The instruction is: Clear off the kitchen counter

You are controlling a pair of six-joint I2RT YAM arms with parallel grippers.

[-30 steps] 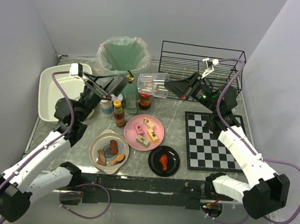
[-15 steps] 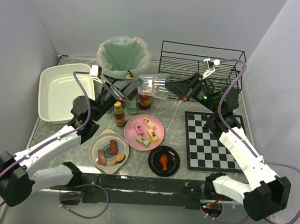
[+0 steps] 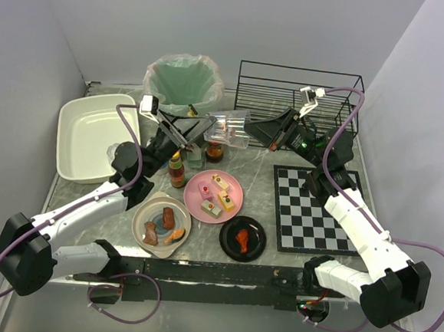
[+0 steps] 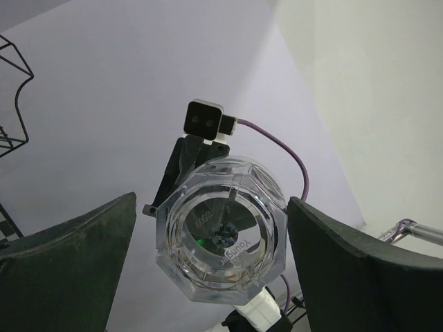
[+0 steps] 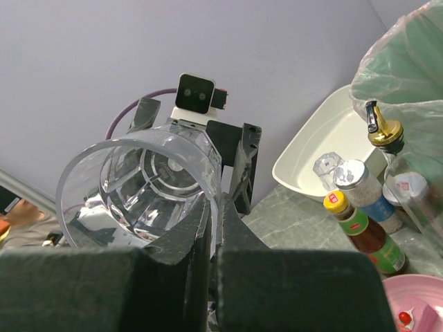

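Note:
My right gripper [image 3: 250,127] is shut on the rim of a clear plastic cup [image 3: 226,128] and holds it on its side in the air above the grey marble kitchen counter [image 3: 266,191]. In the right wrist view the jaws [image 5: 214,207] pinch the cup's wall [image 5: 131,190]. My left gripper [image 3: 199,130] is open and faces the cup's base. In the left wrist view the cup's base [image 4: 221,238] sits between the two spread fingers [image 4: 76,256], with a gap on the left side only.
Sauce bottles [image 3: 177,170] stand under the cup. A pink plate [image 3: 213,196], a grey bowl [image 3: 161,221] and a black plate [image 3: 242,238] hold food. A white tub [image 3: 93,137] is left, a lined bin [image 3: 184,82] and wire rack [image 3: 297,91] behind, a checkered mat [image 3: 315,208] right.
My left arm has swung right from beside the tub to the cup, and its open fingers now flank the cup's base. The right gripper and cup have barely moved.

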